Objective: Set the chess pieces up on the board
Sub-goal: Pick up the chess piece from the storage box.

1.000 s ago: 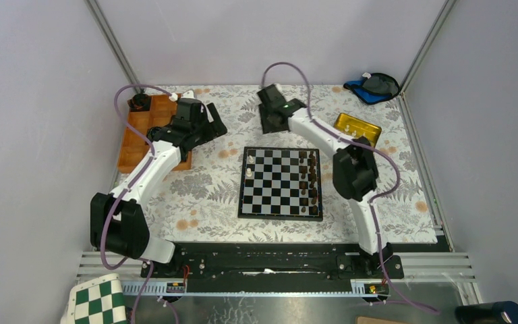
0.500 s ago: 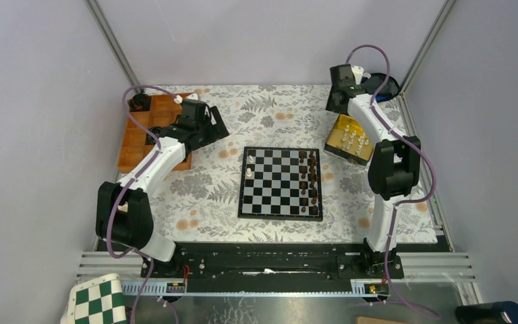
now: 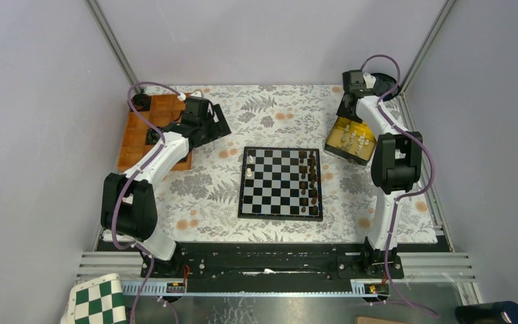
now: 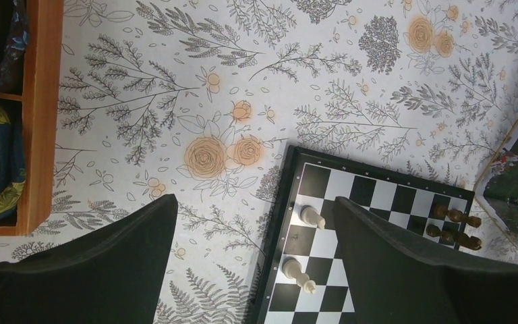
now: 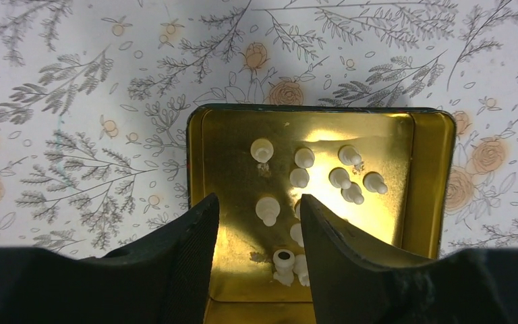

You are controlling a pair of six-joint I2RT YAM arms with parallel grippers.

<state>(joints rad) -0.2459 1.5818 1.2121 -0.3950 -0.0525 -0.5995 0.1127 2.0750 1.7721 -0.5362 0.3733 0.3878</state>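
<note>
Hovering R gripper (image 5: 257, 202), jaws part-open, holding nothing, over gold tin (image 5: 229, 169) | chess pieces (image 5: 299, 177) crowded inside tin just below, two more cream ones and many dark brown ones on board (image 3: 280, 199) | L gripper (image 4: 255, 202) wide open, empty, above counter (image 4: 310, 81) by board corner | risk: jaws catch two pcs, tip neighbours, or finger clips tin wall.

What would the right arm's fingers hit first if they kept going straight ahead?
Probably the small cream chess pieces lying in the open gold metal tin: the right arm's fingers point straight into it, with one piece showing between them. Their height above it is unclear.
</note>
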